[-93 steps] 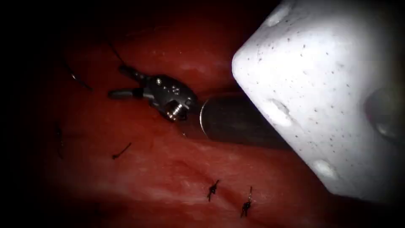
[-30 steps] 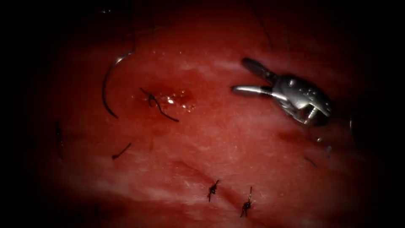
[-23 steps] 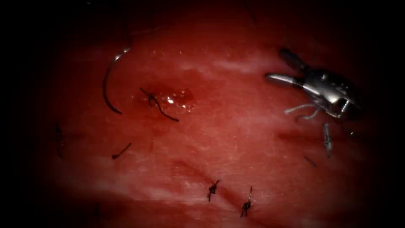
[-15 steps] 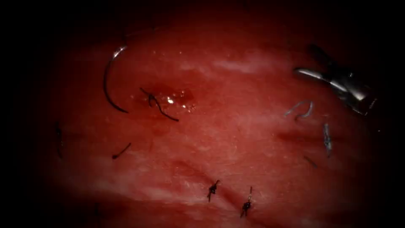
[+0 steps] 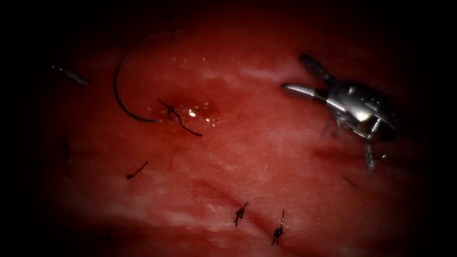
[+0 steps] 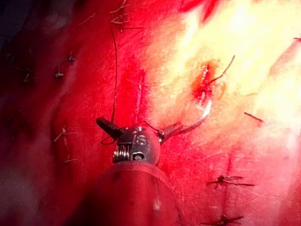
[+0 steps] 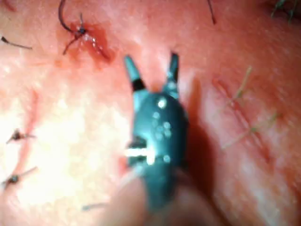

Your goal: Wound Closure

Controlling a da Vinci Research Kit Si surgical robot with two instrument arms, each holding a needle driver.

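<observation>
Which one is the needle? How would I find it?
Start at the wet red patch with the dark knot on the tissue, left of the open, empty right gripper. The needle sits just left of that knot. Unlike the short, straight cut ends of thread around it, it is one long, smooth, hook-shaped curve.

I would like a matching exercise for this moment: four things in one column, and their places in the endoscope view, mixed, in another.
1 needle
2 right tool
3 left tool
4 tied stitches

a far left, jaws open, empty
b lower middle, on the cut
c right, jaws open, empty
d upper left, curving toward the red fluid

Pairs: 1-d, 2-c, 3-a, 4-b.
</observation>
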